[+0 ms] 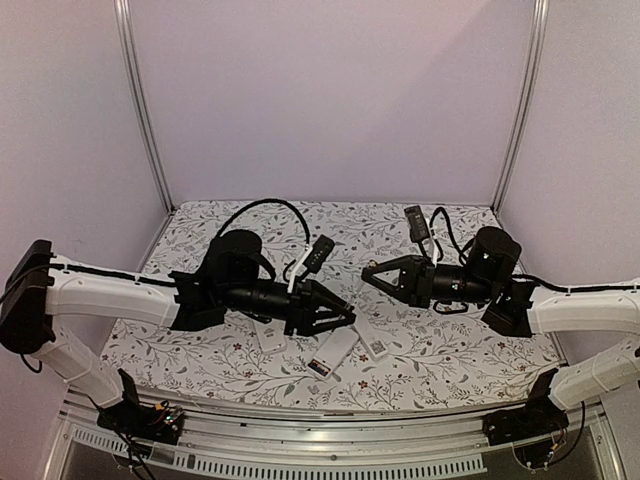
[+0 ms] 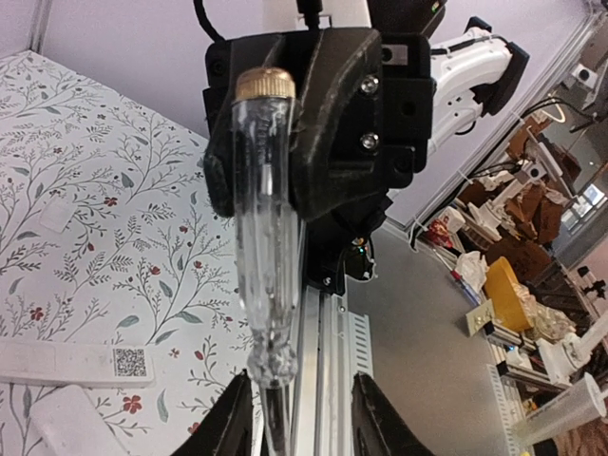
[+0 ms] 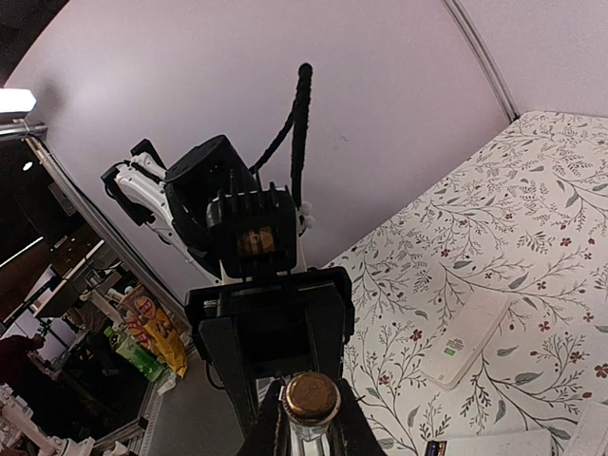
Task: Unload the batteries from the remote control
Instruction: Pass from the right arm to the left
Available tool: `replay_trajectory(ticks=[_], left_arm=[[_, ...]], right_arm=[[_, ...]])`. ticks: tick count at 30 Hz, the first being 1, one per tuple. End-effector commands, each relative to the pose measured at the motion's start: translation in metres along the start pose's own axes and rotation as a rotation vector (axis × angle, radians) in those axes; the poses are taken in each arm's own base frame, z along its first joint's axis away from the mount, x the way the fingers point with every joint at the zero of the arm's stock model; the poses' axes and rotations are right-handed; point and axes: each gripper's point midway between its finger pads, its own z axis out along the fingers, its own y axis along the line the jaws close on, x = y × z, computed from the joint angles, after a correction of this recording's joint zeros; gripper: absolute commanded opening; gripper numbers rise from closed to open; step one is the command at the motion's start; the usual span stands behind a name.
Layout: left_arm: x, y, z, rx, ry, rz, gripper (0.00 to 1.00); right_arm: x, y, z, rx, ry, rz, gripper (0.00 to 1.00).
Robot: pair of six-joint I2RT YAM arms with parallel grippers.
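Observation:
My two grippers meet tip to tip above the middle of the floral table (image 1: 200, 360). The right gripper (image 1: 368, 272) is shut on a clear-handled tool (image 2: 266, 237), with the tool's brass cap (image 3: 312, 399) between its fingers. The tool's thin shaft runs down between the fingers of my left gripper (image 2: 302, 382), close to one finger (image 2: 233, 418). The left jaws stand apart around it with a gap on the other side. A white remote control (image 1: 335, 352) lies under the grippers, with two more beside it (image 1: 270, 335) (image 1: 372, 345). No batteries show.
A black camera is mounted above the left gripper and another (image 1: 415, 222) above the right. Cables loop over the back of the table. A metal rail (image 2: 323, 361) runs along the near edge.

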Motion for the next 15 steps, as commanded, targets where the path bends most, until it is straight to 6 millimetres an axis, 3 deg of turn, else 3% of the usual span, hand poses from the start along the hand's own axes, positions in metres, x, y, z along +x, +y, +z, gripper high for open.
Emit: replay_trajectory(ticks=[1, 11, 13, 15], left_arm=[[-0.005, -0.009, 0.005, 0.026, -0.010, 0.018, 0.31], [0.000, -0.002, 0.007, -0.002, -0.010, 0.014, 0.00], [0.000, 0.000, 0.006, -0.019, -0.015, 0.018, 0.00], [0.000, 0.004, 0.006, -0.056, -0.026, 0.028, 0.00]], right_arm=[[-0.007, 0.008, 0.003, -0.046, 0.000, -0.011, 0.00], [-0.005, 0.001, 0.003, -0.009, 0.006, -0.001, 0.02], [-0.005, -0.001, 0.003, 0.005, 0.005, 0.004, 0.17], [-0.006, -0.005, 0.003, 0.031, -0.001, 0.011, 0.44]])
